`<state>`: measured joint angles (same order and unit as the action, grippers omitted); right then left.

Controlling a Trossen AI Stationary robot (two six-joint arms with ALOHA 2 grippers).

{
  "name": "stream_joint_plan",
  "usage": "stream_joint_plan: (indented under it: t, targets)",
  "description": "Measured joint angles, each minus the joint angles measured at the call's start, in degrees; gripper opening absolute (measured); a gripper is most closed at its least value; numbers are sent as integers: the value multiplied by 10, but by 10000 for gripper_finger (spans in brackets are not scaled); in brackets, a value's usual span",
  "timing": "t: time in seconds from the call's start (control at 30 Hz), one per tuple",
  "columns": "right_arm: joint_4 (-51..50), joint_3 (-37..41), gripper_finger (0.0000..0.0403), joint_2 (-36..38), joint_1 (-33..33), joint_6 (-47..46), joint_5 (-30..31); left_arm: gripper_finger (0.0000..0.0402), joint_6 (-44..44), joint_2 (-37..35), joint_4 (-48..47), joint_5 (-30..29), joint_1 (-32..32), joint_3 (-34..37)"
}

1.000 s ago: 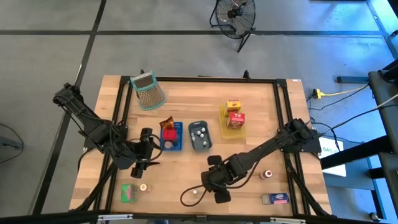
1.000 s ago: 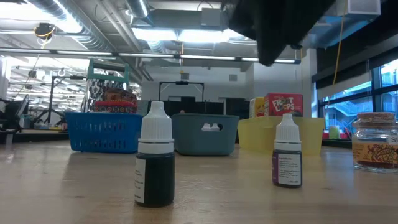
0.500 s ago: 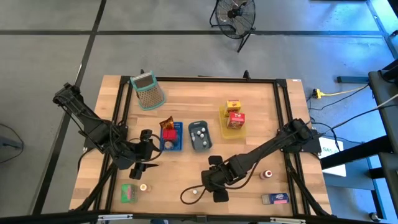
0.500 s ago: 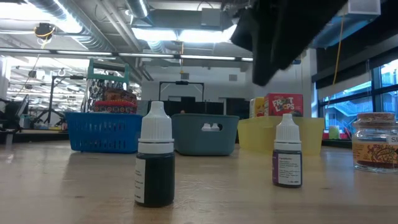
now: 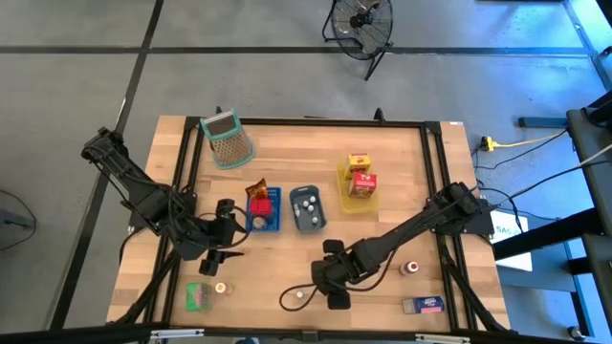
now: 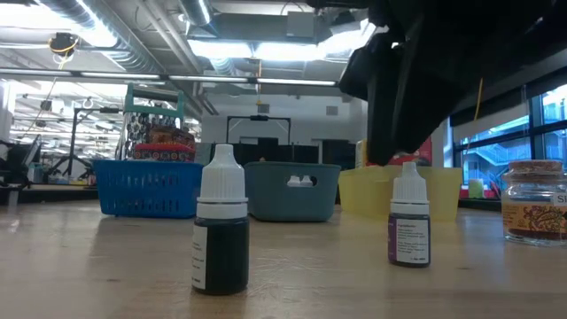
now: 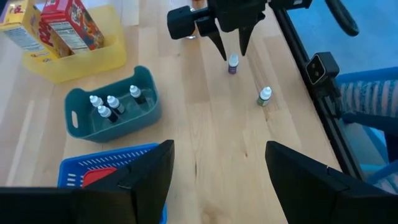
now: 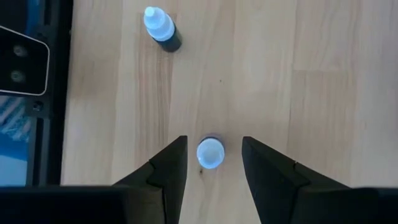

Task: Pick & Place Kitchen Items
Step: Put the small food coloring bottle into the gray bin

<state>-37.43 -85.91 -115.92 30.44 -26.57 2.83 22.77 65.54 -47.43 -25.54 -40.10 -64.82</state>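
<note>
- The right gripper [image 8: 210, 163] is hanging right above a small dropper bottle with a white cap [image 8: 210, 152] near the front edge of the table. Its fingers are spread apart with the cap between them, and they are not touching it, so nothing is being held.
- This bottle [image 6: 409, 215] is standing upright on the wood, and in my judgement the step in hand is picking it up.
- A second dropper bottle with dark contents [image 6: 220, 232] is standing a little apart from it, also waiting to be moved.
- The left gripper [image 5: 232, 255] is waiting over the left part of the table, near the blue basket [image 5: 274, 227], with its fingers apart and empty.
- Some sorting is looking finished: four small bottles are sitting in the grey-blue tray [image 7: 81, 115], two cartons are standing in the yellow tray [image 7: 115, 46], and a red item is lying in the blue basket.
- Several things are lying loose on the table: a small jar [image 5: 412, 268], a green packet [image 5: 198, 296] and a small flat pack [image 5: 424, 306].
- So I am judging the task to be roughly half done.
</note>
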Motion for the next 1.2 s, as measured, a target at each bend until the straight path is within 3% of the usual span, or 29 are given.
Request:
stream_joint_plan:
  t: [0.47, 1.2]
  targets:
    - [-45, 0, 156, 0, 0, 0, -20, 249, 17, 0, 14, 1, 0, 0]
    - [-8, 0, 156, -30, -1, 26, -22, 249, 16, 0, 27, 1, 0, 0]
